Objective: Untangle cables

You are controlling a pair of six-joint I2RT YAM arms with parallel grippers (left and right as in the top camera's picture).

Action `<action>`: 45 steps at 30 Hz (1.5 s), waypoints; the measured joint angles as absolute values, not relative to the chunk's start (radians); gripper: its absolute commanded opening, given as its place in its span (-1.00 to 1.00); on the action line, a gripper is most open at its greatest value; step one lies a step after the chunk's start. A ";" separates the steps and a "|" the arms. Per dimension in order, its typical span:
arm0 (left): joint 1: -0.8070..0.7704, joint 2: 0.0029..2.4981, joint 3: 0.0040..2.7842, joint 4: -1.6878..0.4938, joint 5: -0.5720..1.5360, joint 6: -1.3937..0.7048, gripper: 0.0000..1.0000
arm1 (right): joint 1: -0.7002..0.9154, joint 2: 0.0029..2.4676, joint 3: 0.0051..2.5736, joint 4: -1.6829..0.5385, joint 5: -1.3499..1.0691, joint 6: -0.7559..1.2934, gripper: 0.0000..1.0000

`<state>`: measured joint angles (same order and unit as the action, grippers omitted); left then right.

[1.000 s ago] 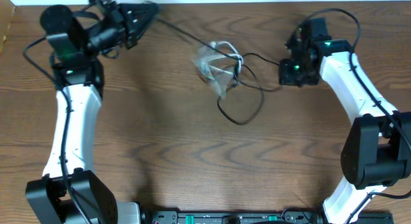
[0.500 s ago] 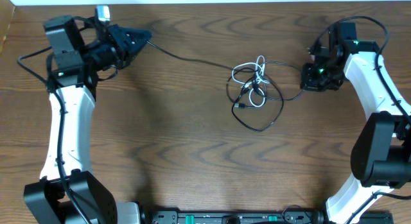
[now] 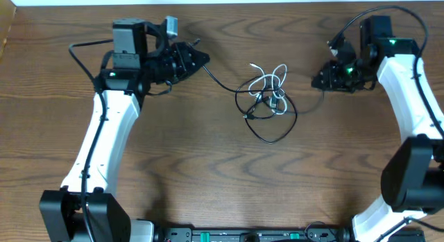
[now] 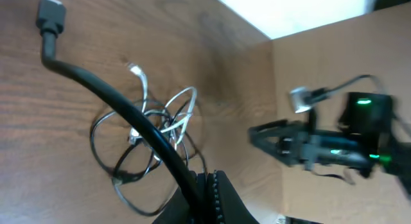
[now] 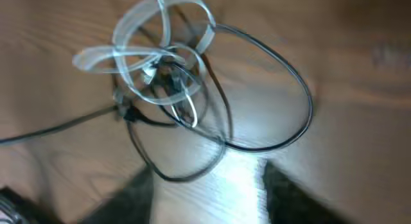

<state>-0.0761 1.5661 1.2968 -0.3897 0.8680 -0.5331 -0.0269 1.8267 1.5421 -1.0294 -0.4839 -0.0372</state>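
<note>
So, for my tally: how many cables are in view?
2: the black cable runs from the left gripper into the mid-table tangle; the white cable is looped inside that tangle.

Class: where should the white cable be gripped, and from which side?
Probably the far loops of the white cable, mostly clear of the black cable. Come from above on the side of the right pincer, which sits open beside them.
</note>
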 measured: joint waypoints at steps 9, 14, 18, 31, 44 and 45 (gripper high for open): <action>-0.168 1.565 1.297 -0.538 0.725 -0.519 -0.85 | -0.015 1.798 1.551 -0.863 -0.685 -0.043 0.99; -0.216 1.565 1.297 -0.559 0.704 -0.516 -0.85 | 0.036 1.798 1.551 -0.885 -0.638 -0.040 0.98; -0.237 1.565 1.298 -0.692 0.631 -0.515 -0.85 | 0.080 1.798 1.551 -0.903 -0.543 -0.040 0.99; -0.344 1.567 1.272 -0.776 0.488 -0.397 0.44 | 0.073 1.798 1.551 -0.882 -0.430 0.001 0.99; -0.424 1.679 1.286 -0.323 0.549 -0.126 0.54 | -0.047 1.798 1.551 -0.925 -0.418 0.042 0.98; -0.434 1.708 1.287 -0.295 0.566 -0.114 0.53 | -0.047 1.798 1.551 -0.928 -0.418 0.042 0.99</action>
<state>-0.4335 1.7077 1.2873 -0.2955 0.5663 -0.1143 -0.0475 1.7977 1.5513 -0.9276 -0.4179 0.0422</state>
